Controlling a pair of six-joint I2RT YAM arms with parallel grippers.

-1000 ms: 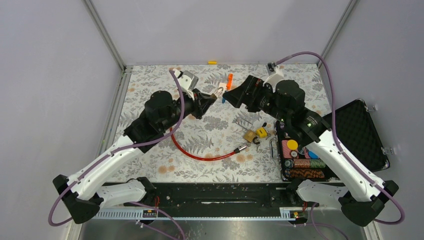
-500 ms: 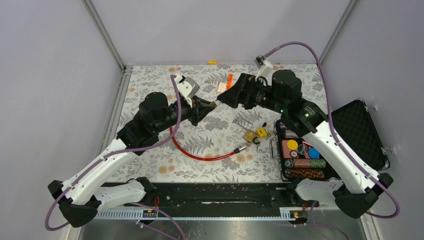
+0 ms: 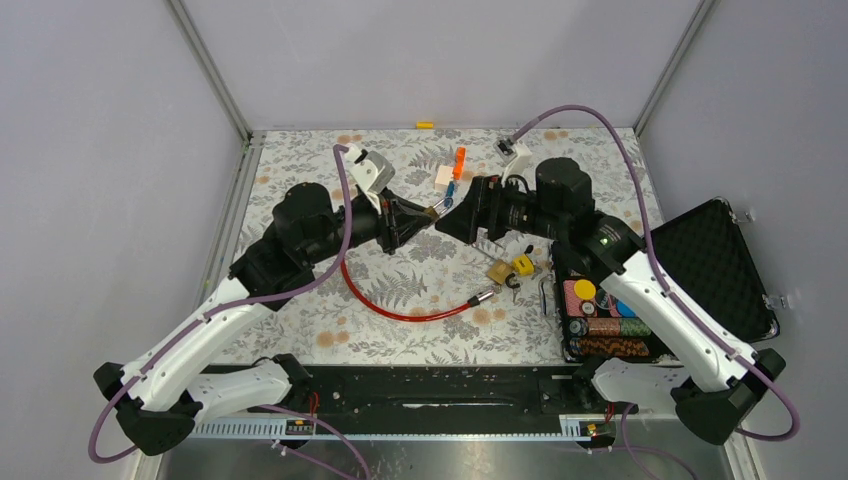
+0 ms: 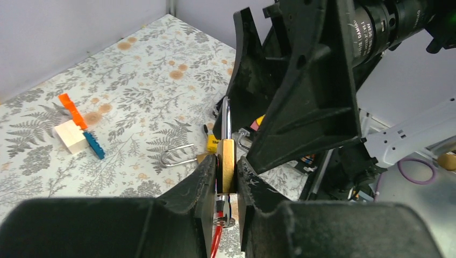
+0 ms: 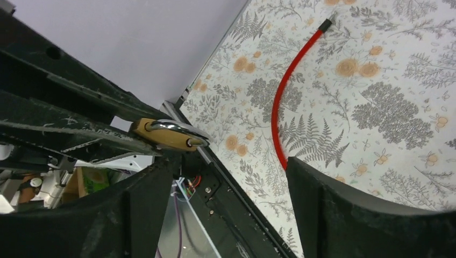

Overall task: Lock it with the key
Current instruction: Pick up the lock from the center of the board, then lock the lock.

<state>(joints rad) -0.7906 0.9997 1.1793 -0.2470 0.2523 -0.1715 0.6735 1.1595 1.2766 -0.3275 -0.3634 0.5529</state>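
Note:
My left gripper (image 4: 226,177) is shut on a brass padlock (image 4: 226,161), held in the air with its steel shackle (image 4: 227,115) pointing away. A red cable (image 3: 400,310) lies on the table. In the top view the padlock (image 3: 436,208) sits between the two grippers. My right gripper (image 3: 456,214) faces it closely, open, with nothing gripped. In the right wrist view the padlock (image 5: 161,134) lies just past the left finger of the right gripper (image 5: 228,161). A second brass padlock (image 3: 497,270) with a yellow-headed key (image 3: 522,264) lies on the table.
An open black case (image 3: 720,265) holding poker chips (image 3: 600,320) stands at the right. Orange (image 3: 458,160), white (image 3: 443,175) and blue blocks lie at the back centre. A small yellow piece (image 3: 425,125) rests by the back wall.
My right gripper has come down and left toward the held padlock, and its jaws have narrowed somewhat. The left arm has shifted slightly, still holding the padlock.

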